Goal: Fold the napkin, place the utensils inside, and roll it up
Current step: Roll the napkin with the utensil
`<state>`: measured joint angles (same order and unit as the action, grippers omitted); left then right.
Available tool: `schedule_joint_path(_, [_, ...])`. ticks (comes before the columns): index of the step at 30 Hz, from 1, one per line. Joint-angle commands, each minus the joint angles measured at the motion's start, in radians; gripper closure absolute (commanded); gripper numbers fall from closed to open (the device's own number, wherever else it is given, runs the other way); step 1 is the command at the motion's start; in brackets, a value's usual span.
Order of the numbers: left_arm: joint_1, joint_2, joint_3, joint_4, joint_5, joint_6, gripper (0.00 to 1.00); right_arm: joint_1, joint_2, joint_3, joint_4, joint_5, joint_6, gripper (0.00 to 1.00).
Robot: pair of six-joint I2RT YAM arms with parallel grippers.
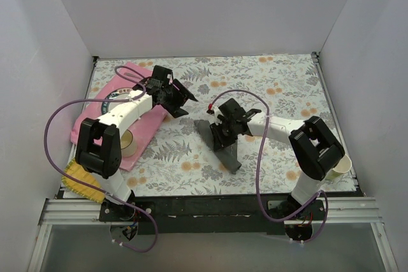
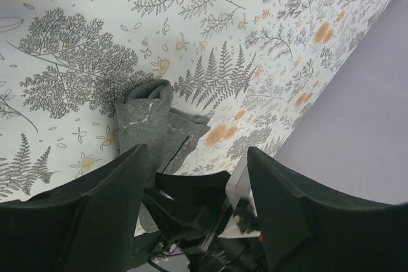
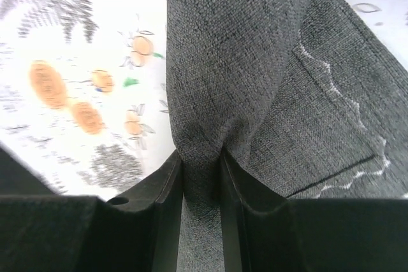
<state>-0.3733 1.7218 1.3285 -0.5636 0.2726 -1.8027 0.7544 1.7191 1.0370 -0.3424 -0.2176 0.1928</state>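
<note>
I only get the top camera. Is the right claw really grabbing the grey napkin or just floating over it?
Observer: Grabbing. The right wrist view shows the right gripper pinching a raised fold of the napkin.
Operator: And the left claw?
Observer: The left wrist view shows the left gripper open and holding nothing.
Operator: Is the napkin flat?
Observer: No, the left wrist view shows one end bunched up on the floral tablecloth.

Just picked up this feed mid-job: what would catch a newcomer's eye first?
The right gripper pinching a raised fold of the dark grey napkin, mid-table on the floral table cover. Next, the left gripper hanging open near the pink placemat on the table's left side.
</note>
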Motion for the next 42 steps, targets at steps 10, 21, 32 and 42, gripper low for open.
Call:
schedule_joint_path(10, [-0.087, -0.088, -0.205, 0.249, 0.166, -0.127, 0.4, -0.263, 0.092, -0.161, 0.207, -0.71, 0.059, 0.82])
schedule_joint_path(21, [-0.161, 0.045, -0.253, 0.527, 0.251, -0.179, 0.41, -0.365, 0.201, -0.114, 0.108, -0.792, -0.065, 0.82])
schedule_joint_path(32, [-0.151, 0.143, -0.246, 0.492, 0.195, -0.121, 0.41, -0.363, 0.105, -0.052, -0.122, -0.611, -0.134, 0.65])
schedule_joint_path(42, [-0.134, 0.154, -0.252, 0.465, 0.191, -0.115, 0.41, -0.278, -0.128, -0.132, -0.23, -0.293, -0.159, 0.45])
